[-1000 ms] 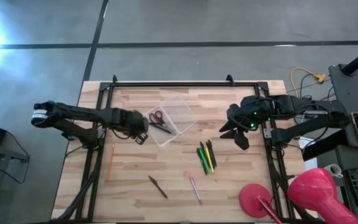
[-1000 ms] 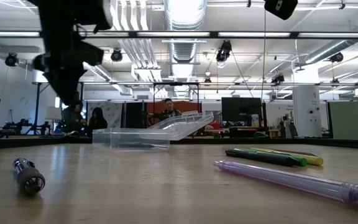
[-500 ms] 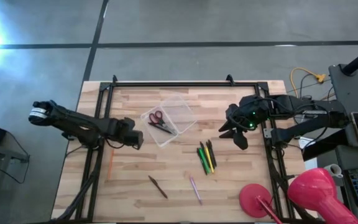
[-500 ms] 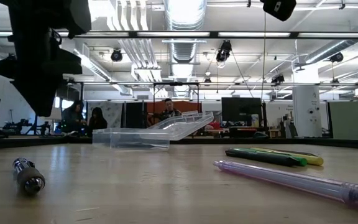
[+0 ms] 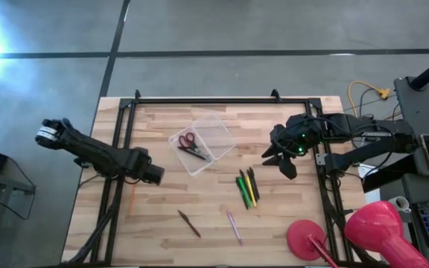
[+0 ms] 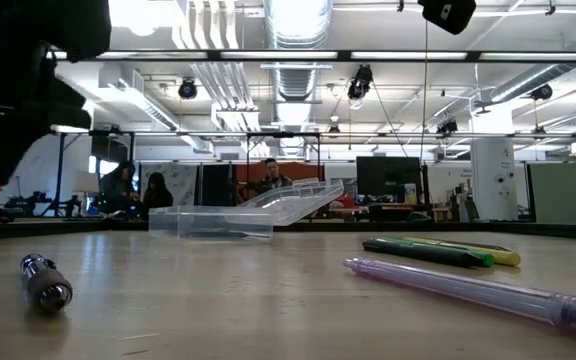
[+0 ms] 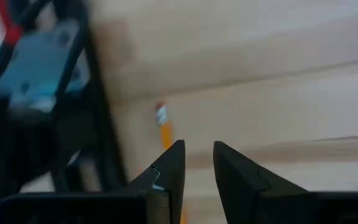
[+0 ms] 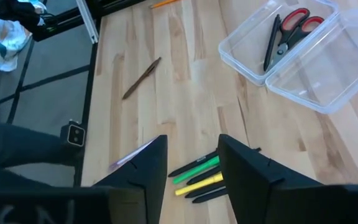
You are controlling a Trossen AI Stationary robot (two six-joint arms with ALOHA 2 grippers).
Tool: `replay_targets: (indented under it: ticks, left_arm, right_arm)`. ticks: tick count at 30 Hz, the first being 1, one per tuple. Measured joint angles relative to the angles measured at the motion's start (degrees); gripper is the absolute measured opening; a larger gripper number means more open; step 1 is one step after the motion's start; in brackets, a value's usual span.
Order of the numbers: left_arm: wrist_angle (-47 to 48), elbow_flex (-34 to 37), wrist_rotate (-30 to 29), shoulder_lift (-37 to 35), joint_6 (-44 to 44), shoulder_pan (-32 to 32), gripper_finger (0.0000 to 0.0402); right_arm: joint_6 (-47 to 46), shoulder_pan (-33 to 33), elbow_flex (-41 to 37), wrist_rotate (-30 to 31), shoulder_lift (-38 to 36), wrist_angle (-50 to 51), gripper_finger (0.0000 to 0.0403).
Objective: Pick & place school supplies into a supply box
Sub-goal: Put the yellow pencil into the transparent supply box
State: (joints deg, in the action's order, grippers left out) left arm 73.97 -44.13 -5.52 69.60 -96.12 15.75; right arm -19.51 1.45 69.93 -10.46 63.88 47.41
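Left gripper (image 5: pixel 155 174) of mine hovered over the table's left side, just above the orange pencil (image 5: pixel 133 194), its two fingers (image 7: pixel 169 168) parted by a narrow gap and holding nothing. Seen from my left wrist, that orange pencil (image 7: pixel 165 132) lay on the wood straight ahead of the fingertips, close beside the dark frame rail (image 7: pixel 101 118) at the table's edge. Nothing lay between the fingers and the pencil.

Farther along the wooden table (image 5: pixel 274 231), toward the near edge, lay a dark brown pen (image 5: pixel 189 223) and a purple pen (image 5: pixel 234 227), well apart from each other. Past those, nearer the middle, a cluster of green, yellow and black pens (image 5: pixel 246 189) lay side by side, almost touching.

Beyond my left gripper, toward the table's far side, stood the clear supply box (image 5: pixel 213 152) with its lid open beside it. The red-handled scissors (image 5: pixel 189 144) lay inside the box, handles toward the far-left corner.

My right gripper (image 5: pixel 283 158) hung over the right side of the table, near the pen cluster, fingers (image 8: pixel 146 163) spread apart and empty. A red round-based object (image 5: pixel 311 240) sat at the table's near right corner.

In the low view, people (image 6: pixel 270 175) showed in the room behind the box.
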Motion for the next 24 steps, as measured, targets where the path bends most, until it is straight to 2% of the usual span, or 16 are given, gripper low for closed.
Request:
replay_targets:
  ticks: [11,20,24]
  left_arm:
    - [-0.6,1.6,10.3,8.7,-6.5,0.0,0.0068]
    - [-13.0,5.8,11.4,15.2,-9.5,0.1,0.0068]
    - [-13.6,6.7,13.2,14.8,-10.5,0.1,0.0068]
  right_arm:
    - [0.0,0.0,0.0,0.0,0.0,0.0,0.0126]
    - [0.0,0.0,0.0,0.0,0.0,0.0,0.0134]
    - [0.0,0.0,0.0,0.0,0.0,0.0,0.0133]
